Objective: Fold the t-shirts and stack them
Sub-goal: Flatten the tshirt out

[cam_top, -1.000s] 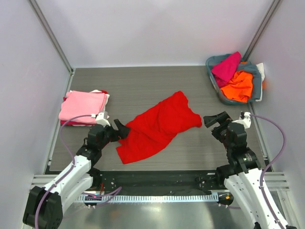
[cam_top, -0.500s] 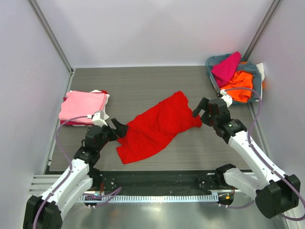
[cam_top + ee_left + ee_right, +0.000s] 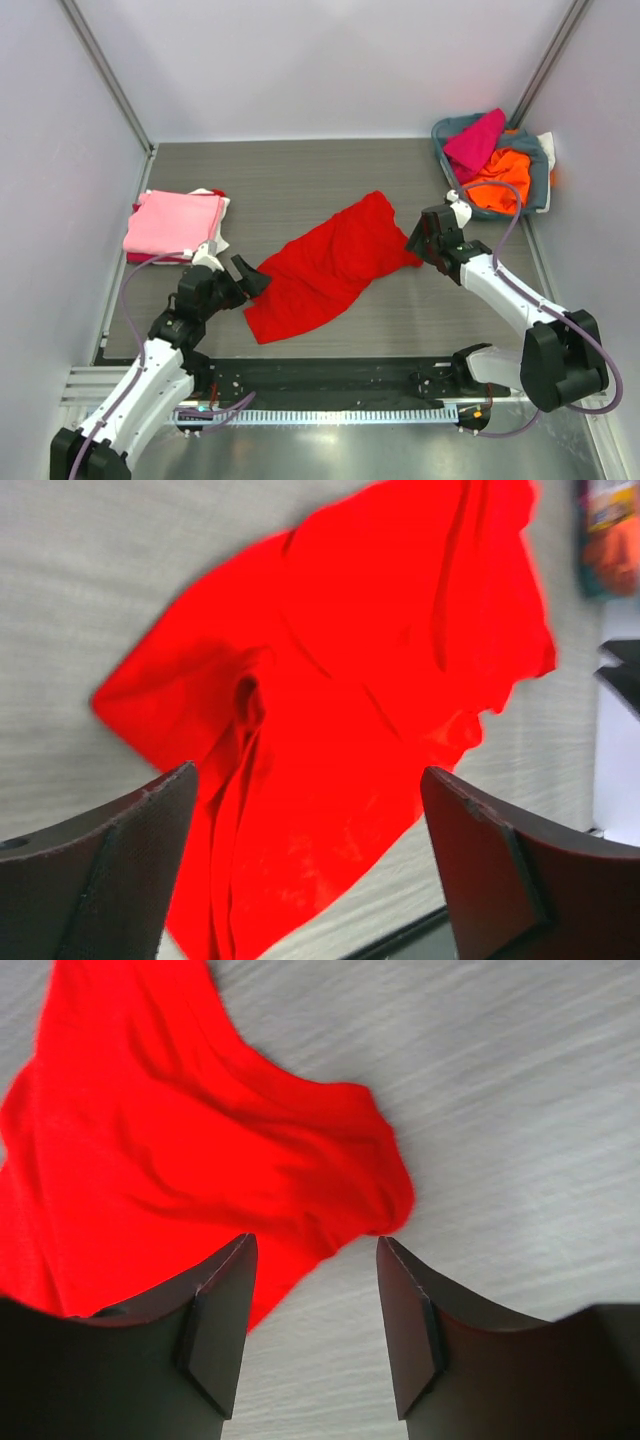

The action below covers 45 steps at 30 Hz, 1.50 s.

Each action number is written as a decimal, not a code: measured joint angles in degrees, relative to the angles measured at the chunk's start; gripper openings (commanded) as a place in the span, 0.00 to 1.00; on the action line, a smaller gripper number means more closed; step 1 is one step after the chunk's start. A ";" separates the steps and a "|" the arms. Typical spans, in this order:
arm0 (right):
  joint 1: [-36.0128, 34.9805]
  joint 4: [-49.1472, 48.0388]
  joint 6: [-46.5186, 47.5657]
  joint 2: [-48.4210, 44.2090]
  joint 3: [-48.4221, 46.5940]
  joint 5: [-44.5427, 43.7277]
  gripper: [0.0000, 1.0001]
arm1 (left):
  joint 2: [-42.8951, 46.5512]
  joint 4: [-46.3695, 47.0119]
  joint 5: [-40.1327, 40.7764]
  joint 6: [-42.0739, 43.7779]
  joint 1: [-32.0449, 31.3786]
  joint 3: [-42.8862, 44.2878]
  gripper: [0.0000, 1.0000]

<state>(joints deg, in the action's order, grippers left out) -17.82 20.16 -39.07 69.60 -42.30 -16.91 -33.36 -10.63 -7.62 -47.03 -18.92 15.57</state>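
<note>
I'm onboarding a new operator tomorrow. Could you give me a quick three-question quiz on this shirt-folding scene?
1. True or false: the right gripper is shut on the red t-shirt.
2. Where does the folded pink t-shirt lie? A) beneath the red t-shirt B) on the left side of the table C) between the arm bases
3. Fill in: the basket holds a magenta t-shirt and an ___ one.

Key
1. False: its jaws stand open near the shirt's edge; the left gripper is open too.
2. B
3. orange: the orange t-shirt
</note>
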 measured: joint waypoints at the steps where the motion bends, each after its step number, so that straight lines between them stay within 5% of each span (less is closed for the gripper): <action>1: 0.33 -1.70 0.15 0.50 0.44 1.22 0.56 | -1.55 -0.94 -0.26 -0.57 0.00 0.48 0.88; 8: 2.75 -9.05 0.72 0.39 5.46 5.33 0.45 | -11.76 -5.57 -0.55 -2.62 -0.15 2.34 0.63; 19: 10.40 -11.87 3.19 0.44 8.59 10.64 0.47 | -4.92 -9.35 0.28 -4.04 -1.36 1.27 0.68; 28: 11.08 -16.81 3.23 6.27 8.59 19.19 0.47 | -9.64 -9.03 -0.63 -5.11 -3.21 1.22 0.69; 36: 11.08 -17.44 3.15 8.22 9.64 19.32 0.02 | -14.51 -6.14 -1.25 -5.42 -4.24 1.25 0.66; 45: 11.08 -17.75 2.97 6.05 10.51 18.45 0.01 | -21.77 -3.85 -0.96 -5.16 -7.23 4.83 0.60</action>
<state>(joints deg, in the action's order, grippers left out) -6.74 2.42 -36.10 75.66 -31.79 1.54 -55.13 -14.48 -8.58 -52.18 -26.15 20.40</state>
